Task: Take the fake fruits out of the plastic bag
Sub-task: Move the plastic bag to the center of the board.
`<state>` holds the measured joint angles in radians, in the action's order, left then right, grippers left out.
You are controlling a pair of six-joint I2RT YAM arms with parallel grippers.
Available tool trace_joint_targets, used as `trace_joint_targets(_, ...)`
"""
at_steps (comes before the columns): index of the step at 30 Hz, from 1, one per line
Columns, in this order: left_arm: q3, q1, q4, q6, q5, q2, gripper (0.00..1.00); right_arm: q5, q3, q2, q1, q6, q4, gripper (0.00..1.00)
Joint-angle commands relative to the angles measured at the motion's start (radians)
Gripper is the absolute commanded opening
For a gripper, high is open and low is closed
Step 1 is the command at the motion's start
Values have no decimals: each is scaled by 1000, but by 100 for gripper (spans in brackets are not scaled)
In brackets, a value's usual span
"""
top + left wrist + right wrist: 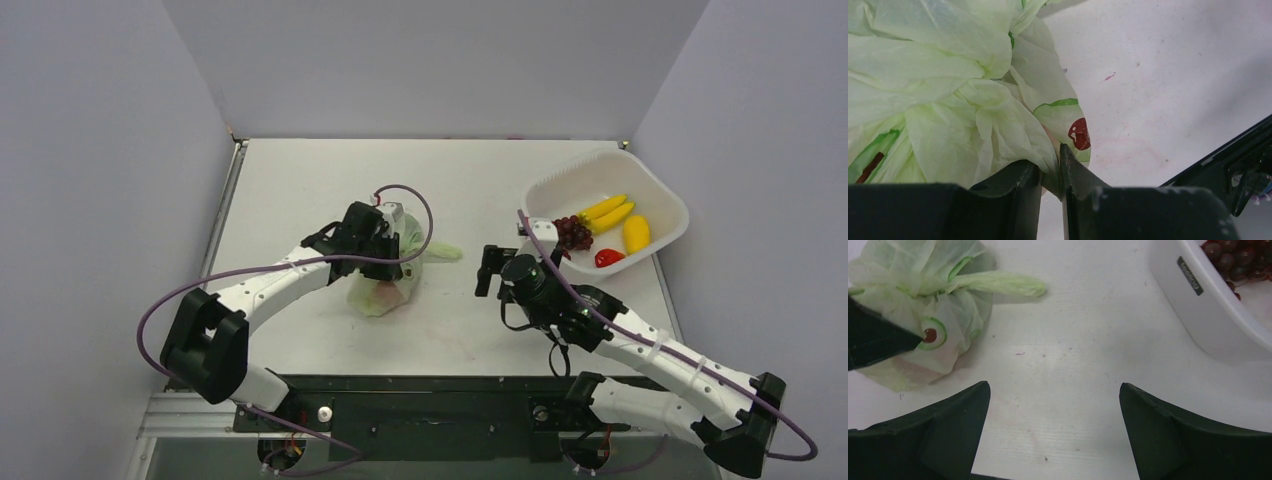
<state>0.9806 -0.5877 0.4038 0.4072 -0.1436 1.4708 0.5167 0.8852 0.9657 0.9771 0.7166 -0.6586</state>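
Note:
The pale green plastic bag [385, 290] lies bunched left of the table's middle, one loop handle [440, 252] trailing right. My left gripper [386, 262] is on the bag's top; in the left wrist view it [1050, 167] is shut on a fold of the bag [948, 100]. A pinkish fake fruit shows faintly through the bag; the red spot [1079, 134] is print. My right gripper [490, 270] is open and empty over bare table right of the bag, as the right wrist view [1054, 385] shows. A small red fruit [608, 257] lies in the basket.
The white basket [575, 168] stands at the back right, holding yellow bananas [608, 212], a dark grape bunch [573, 232] and a yellow fruit [636, 233]. Its wall [1198, 305] is just right of my right gripper. Grey walls enclose the table.

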Motion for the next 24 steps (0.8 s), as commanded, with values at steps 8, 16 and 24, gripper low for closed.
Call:
trace_joint_targets(8,44,-53,-103,-200,-167,-113,28,-201,-65,-106,-276,5,86,97)
trace_joint_targets(16,9,-62,-69,-250,-50,-239,50,-329,3,18,-276,-23,113,96)
trace_joint_targets(24,7,-61,-51,-271,133,-298,55,-444,40,90,-258,-72,197,96)
